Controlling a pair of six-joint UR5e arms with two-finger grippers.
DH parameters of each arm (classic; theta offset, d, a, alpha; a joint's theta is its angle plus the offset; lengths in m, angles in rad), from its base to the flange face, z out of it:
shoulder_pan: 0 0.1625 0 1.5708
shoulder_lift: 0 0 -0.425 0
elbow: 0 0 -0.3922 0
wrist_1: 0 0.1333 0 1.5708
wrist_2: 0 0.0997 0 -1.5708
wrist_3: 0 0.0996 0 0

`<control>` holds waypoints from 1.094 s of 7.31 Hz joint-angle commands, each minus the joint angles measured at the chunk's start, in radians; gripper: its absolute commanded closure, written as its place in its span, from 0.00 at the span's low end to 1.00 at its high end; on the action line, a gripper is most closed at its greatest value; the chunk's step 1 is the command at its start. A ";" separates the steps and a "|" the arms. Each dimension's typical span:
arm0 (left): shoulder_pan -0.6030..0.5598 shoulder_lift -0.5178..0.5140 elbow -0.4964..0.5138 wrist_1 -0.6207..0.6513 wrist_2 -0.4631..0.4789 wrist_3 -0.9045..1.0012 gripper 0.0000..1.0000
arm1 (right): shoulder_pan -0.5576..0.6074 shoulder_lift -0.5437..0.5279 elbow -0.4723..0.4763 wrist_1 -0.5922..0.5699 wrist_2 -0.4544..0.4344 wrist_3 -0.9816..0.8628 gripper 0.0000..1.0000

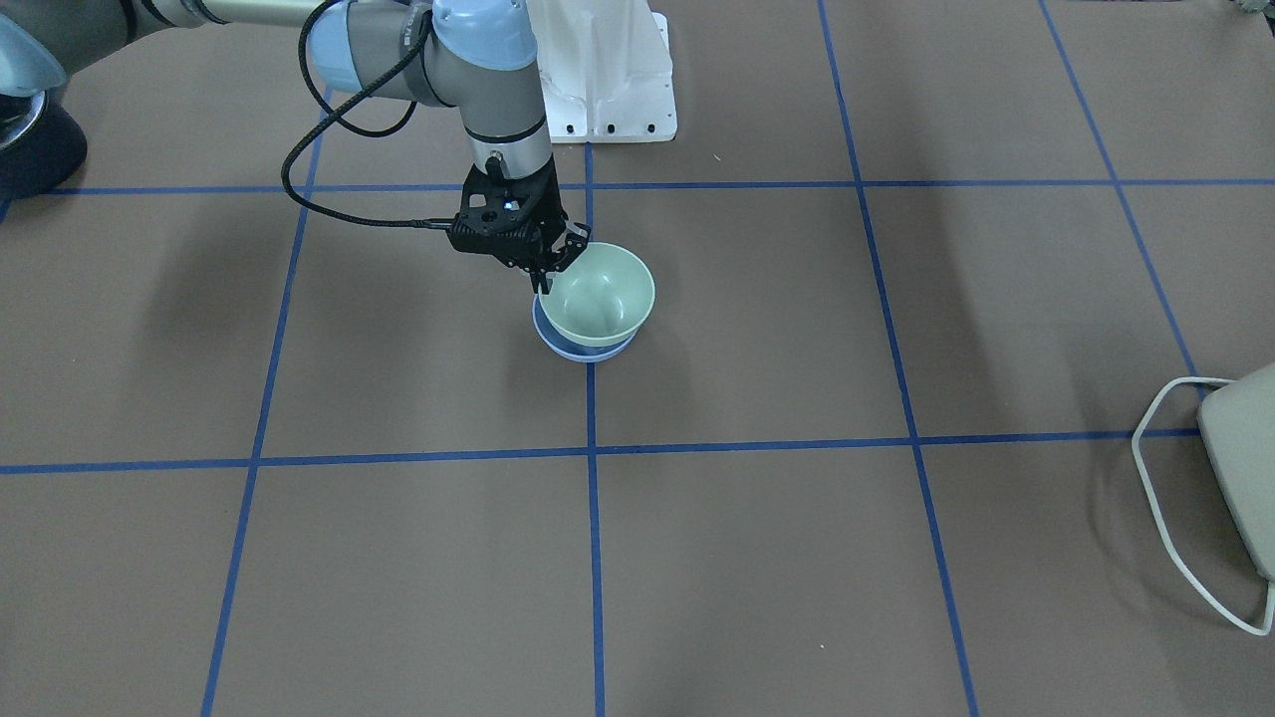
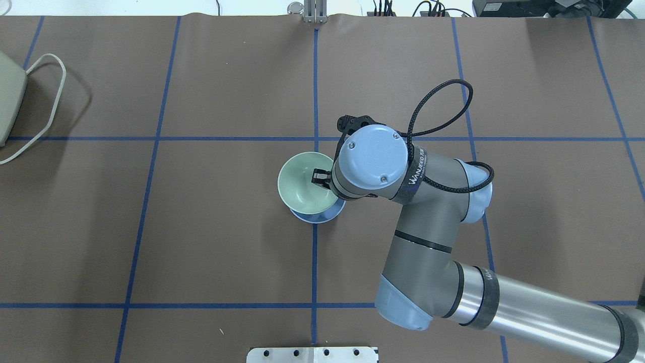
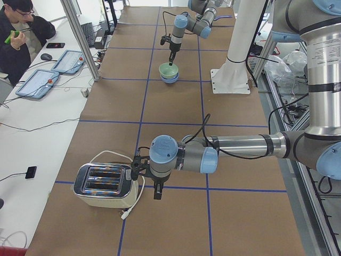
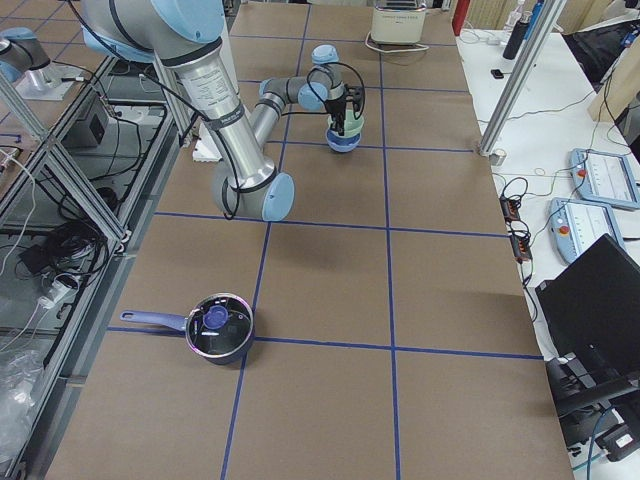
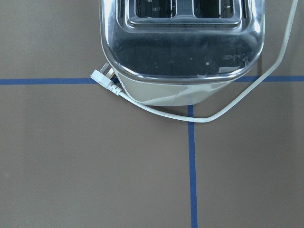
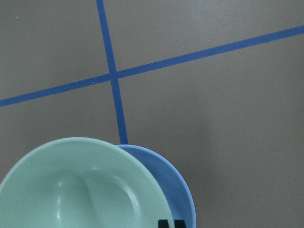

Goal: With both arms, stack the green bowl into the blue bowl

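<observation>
The pale green bowl (image 1: 598, 294) sits tilted in and just above the periwinkle-blue bowl (image 1: 588, 349), offset from it, near the table's middle. My right gripper (image 1: 553, 269) is shut on the green bowl's rim, one finger inside and one outside. From overhead the green bowl (image 2: 302, 184) covers most of the blue bowl (image 2: 315, 217). The right wrist view shows the green bowl (image 6: 80, 190) overlapping the blue bowl (image 6: 175, 185). My left gripper (image 3: 158, 192) hangs beside a toaster, far from the bowls; I cannot tell whether it is open or shut.
A toaster (image 3: 104, 184) with a white cord (image 5: 209, 116) stands at the table end on my left. A dark pot with a lid (image 4: 218, 327) sits at the other end. The white base pedestal (image 1: 608, 70) is behind the bowls. A person (image 3: 21, 32) sits beside the table.
</observation>
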 commanded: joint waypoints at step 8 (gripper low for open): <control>0.002 0.000 -0.001 0.000 -0.001 0.001 0.01 | -0.017 -0.004 -0.045 0.016 -0.002 -0.001 0.79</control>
